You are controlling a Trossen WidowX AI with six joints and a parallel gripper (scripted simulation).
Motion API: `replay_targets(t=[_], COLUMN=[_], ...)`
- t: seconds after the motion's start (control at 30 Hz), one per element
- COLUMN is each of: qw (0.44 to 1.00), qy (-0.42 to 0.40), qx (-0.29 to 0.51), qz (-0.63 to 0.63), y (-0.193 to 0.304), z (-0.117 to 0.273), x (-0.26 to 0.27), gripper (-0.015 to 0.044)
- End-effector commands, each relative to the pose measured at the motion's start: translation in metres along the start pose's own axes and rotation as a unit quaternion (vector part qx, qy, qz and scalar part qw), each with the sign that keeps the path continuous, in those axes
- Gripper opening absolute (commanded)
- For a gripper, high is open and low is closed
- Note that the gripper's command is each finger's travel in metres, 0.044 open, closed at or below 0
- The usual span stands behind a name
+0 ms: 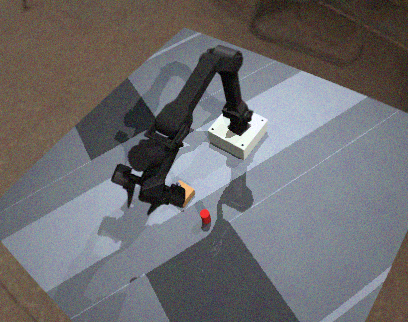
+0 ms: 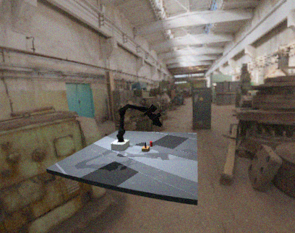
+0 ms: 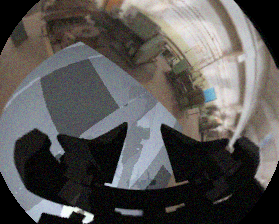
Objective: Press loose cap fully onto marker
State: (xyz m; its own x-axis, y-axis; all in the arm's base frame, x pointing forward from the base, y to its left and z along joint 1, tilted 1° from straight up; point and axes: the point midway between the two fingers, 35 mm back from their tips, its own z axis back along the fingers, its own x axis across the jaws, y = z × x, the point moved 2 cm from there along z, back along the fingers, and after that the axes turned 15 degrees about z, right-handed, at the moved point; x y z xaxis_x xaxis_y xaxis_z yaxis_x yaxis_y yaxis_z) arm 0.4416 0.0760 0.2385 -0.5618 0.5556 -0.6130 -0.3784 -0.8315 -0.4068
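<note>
The red cap [image 1: 205,216] [image 2: 151,143] stands on the table near the holder block. The orange holder block [image 1: 188,193] [image 2: 145,149] is partly covered by the arm in the top view. The dark marker [image 2: 145,145] stands upright in it in the exterior view; in the top view the arm hides it. My gripper [image 1: 139,208] [image 2: 159,125] [image 3: 144,125] is open and empty, high above the table and tilted downward. In the top view it appears left of the block and cap. The wrist view shows neither cap, marker nor block.
The arm's white base [image 1: 227,141] [image 2: 119,145] stands on the grey patterned table [image 1: 315,200] [image 2: 173,177] [image 3: 27,120], behind the block in the top view. Dark shadows of the arm fall across the table. The table's edges show in all three views.
</note>
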Motion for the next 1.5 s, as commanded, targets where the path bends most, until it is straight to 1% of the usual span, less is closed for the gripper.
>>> replay_targets(t=[0.0,0.13,0.23,0.3,0.53,0.7,1.47], qw=[0.99,0.958,0.92,0.902,0.9,0.9,0.9], qy=[-0.119,-0.24,-0.331,-0.367,-0.371,-0.371,-0.371], qx=[0.044,0.086,0.115,0.126,0.128,0.128,0.128], qz=[0.067,0.131,0.173,0.189,0.191,0.191,0.191], y=[0.014,0.032,0.045,0.05,0.048,0.061,0.072], z=[-0.015,-0.016,-0.008,-0.003,-0.001,-0.026,-0.05], x=[0.059,0.114,0.153,0.168,0.172,0.193,0.216], gripper=[0.0252,0.0252,0.0252,0.0252,0.0252,0.0252,0.0252])
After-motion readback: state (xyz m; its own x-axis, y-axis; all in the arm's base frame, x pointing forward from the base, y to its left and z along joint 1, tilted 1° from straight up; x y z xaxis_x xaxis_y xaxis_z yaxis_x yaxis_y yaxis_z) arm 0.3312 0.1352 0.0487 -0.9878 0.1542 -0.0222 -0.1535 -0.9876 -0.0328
